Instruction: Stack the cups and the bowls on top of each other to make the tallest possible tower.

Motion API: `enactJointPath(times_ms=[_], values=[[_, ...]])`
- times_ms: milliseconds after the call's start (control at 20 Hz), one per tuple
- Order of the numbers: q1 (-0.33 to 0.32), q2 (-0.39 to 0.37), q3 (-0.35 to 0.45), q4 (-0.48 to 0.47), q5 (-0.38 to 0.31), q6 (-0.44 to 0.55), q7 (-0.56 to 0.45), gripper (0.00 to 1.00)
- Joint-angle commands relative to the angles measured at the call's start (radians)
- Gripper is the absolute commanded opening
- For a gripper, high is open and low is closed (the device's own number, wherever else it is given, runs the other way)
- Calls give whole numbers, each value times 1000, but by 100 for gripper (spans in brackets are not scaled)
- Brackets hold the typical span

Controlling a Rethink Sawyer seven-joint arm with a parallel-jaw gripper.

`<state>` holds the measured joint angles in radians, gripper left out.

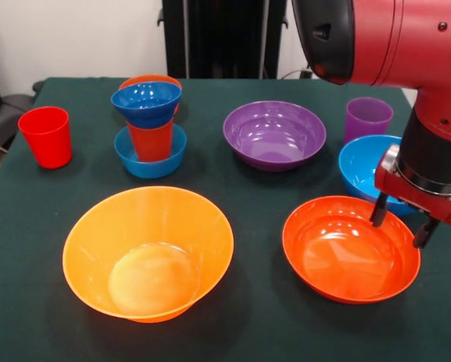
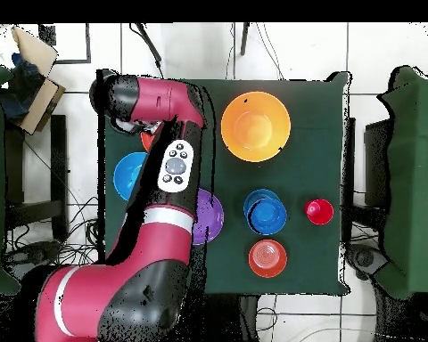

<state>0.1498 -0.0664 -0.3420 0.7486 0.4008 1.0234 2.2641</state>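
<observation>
While my claw (image 1: 400, 222) hangs with its two fingers apart astride the back rim of the red-orange bowl (image 1: 351, 259), one fingertip inside the bowl and the other just outside it, I judge the step in hand to be the pick-up of that bowl, not yet gripped. Directly behind the claw sits the large light blue bowl (image 1: 363, 167), with the purple cup (image 1: 368, 118) farther back and the purple bowl (image 1: 274, 134) off to one side of it. Well away across the table from the claw lies the big yellow-orange bowl (image 1: 148, 251), empty, which I take as the base of the tower. Beyond that stand a small stack (image 1: 149, 124) of little bowls and a cup, and a lone red cup (image 1: 46, 136). Next I would need to pinch the rim squarely, lift clear, and carry the bowl over into the yellow-orange one; a shallow bite on glossy plastic could slip.
</observation>
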Motion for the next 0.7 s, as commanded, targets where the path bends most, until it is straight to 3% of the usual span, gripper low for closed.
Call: enactJointPath(times_ms=[50, 400, 700], values=[[-11, 69, 71, -92, -30, 7, 79, 100], [0, 104, 73, -134, -17, -8, 99, 100], [14, 150, -4, -186, -36, 53, 161, 100]])
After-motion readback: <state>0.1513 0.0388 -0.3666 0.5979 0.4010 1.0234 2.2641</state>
